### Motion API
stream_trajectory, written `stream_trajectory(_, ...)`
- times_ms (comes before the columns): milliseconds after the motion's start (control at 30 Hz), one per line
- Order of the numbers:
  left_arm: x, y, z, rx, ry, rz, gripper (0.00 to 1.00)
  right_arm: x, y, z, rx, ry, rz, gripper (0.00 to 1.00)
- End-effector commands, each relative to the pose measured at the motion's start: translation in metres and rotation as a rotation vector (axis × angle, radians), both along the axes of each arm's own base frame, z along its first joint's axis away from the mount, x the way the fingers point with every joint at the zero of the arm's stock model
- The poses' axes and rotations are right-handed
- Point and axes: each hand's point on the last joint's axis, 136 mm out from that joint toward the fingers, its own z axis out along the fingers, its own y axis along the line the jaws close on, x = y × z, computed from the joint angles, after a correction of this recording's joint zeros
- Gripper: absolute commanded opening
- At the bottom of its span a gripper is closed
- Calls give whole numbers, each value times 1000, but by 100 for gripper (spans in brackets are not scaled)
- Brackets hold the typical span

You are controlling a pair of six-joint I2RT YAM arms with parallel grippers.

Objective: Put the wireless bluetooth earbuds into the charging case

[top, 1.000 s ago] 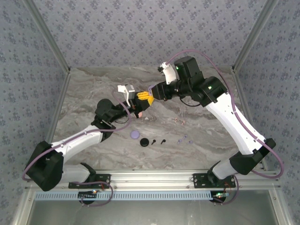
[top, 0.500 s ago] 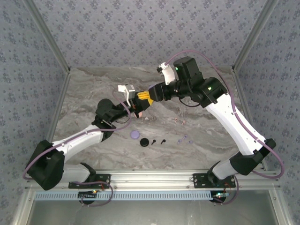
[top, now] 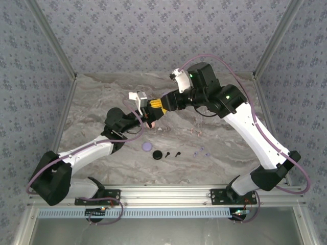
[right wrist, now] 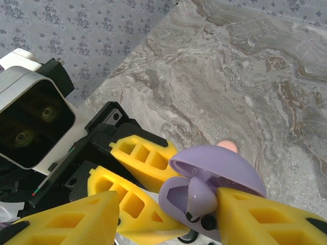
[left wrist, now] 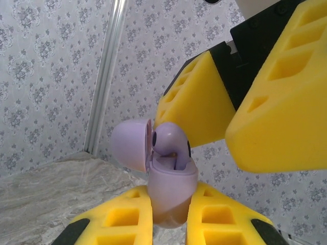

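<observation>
Purple earbud (left wrist: 168, 139) sits in the mouth of the purple charging case (left wrist: 171, 184), which is held up above the worktop (top: 94, 102), mid-back, btwn the two arms. In the L wrist view its rounded head is on top and its stem runs down into the case. Its long axis is approx. upright there, in line w/ the case body. The case also stands upright, w/ its lid (left wrist: 130, 145) hinged open and tipped to that view's left.

L end effector (left wrist: 171, 201) is closed narrow on the lower case body, one yellow finger each side. R end effector (right wrist: 168, 198) meets it from the opposite side w/ fingers part open, clamping nothing. In the R wrist view one of its fingers (right wrist: 255, 219) is just beside the purple earbud; actual contact can't be told. Its other finger is well apart.

In the top view, nearer the arm bases and well apart from the held case, these lie on the worktop:
- a flat purple round case (top: 147, 146)
- a black round case (top: 158, 154)
- black earbuds (top: 178, 153)
- loose purple earbuds (top: 200, 151)
- pale pink earbuds (top: 194, 131)
</observation>
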Motion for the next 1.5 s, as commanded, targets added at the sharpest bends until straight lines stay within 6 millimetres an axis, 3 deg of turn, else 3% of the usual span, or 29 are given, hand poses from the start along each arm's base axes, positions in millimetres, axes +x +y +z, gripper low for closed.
stream_trajectory(0, -3, 3, 21, -52, -64, -7, 0, -1, -6, 2, -44, -26, -11, 57)
stream_trajectory(400, -2, 3, 19, -54, -64, -4, 0, -1, -14, 12, -64, -68, -56, 65)
stream_trajectory(733, -1, 3, 20, -53, -69, 4, 0, -16, -6, 14, -17, -21, -1, 61)
stream_trajectory(933, 0, 3, 18, -52, -64, 9, 0, -16, -5, 12, -21, -13, 1, 57)
stream_trajectory(1467, -1, 4, 18, -52, -65, 10, 0, -10, 7, 13, -6, -24, 24, 57)
